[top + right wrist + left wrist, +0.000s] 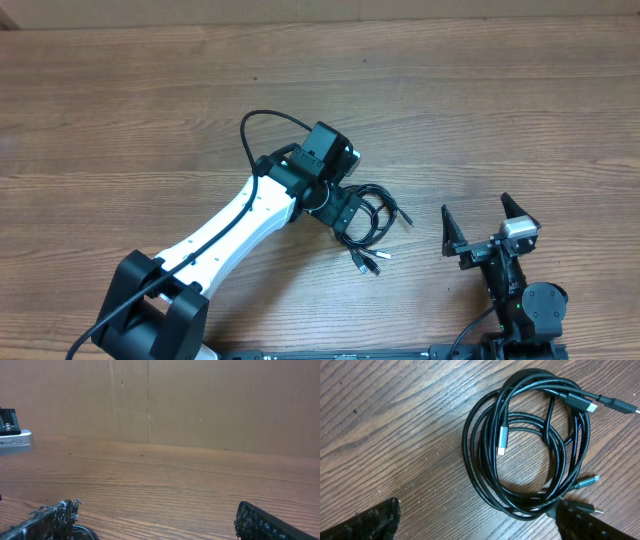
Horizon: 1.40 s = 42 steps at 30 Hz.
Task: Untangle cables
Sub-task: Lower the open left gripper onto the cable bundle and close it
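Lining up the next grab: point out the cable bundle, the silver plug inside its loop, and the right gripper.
cable bundle (471, 460), left wrist view, left side of the coil's strands.
silver plug (501, 440), left wrist view, middle of its metal shell.
right gripper (475, 205), overhead view, midway between its open fingertips.

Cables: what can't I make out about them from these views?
- Overhead: the left tool covers the left part of the cables; crossings too small to trace.
- Left wrist: a finger hides the cables' lower right; one plug runs off the right edge.
- Right wrist: beyond the right tool, no cables identifiable.
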### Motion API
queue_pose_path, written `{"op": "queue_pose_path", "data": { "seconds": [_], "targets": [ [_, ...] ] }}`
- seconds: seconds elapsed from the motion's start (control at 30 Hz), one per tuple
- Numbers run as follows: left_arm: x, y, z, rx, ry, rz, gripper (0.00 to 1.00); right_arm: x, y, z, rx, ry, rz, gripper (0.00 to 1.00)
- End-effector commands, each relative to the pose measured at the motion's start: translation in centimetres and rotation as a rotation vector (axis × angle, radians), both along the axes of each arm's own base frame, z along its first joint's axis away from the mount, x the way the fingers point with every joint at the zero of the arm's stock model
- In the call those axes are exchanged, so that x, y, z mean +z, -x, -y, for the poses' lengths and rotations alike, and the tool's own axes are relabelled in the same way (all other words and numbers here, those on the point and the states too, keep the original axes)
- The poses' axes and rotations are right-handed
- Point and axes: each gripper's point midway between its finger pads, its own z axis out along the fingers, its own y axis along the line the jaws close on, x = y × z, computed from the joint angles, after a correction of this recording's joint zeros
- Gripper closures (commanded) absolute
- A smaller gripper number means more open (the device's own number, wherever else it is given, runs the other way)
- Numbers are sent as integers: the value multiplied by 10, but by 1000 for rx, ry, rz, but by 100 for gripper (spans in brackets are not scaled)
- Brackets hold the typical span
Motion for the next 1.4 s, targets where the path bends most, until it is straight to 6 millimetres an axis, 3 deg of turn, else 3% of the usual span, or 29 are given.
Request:
{"op": "queue_pose_path", "data": {
  "seconds": [0.0,0.3,0.43,0.67,0.87,0.97,1.07,1.37],
  "targets": [
    [1,-3,7,17,20,-12,1,-4,0,-1,3,-2,-6,0],
    [-35,2,5,27,-32,-101,0,-4,0,-1,3,-2,-6,0],
    [-45,3,4,50,-43,-127,17,-4,0,-1,3,-2,-6,0],
    [-62,8,3,49,-67,-172,18,-4,0,-1,3,-2,-6,0],
    [-64,4,6,56,-56,-161,21,-4,0,-1,3,-2,-6,0],
    [-63,1,10,51,-47,-147,30,-4,0,-1,3,-2,-6,0],
    [-63,1,9,52,-47,-148,48,-4,0,-1,3,-2,-6,0],
    [-65,1,10,59,-47,-150,58,-4,0,-1,3,-2,-6,0]
  ]
}}
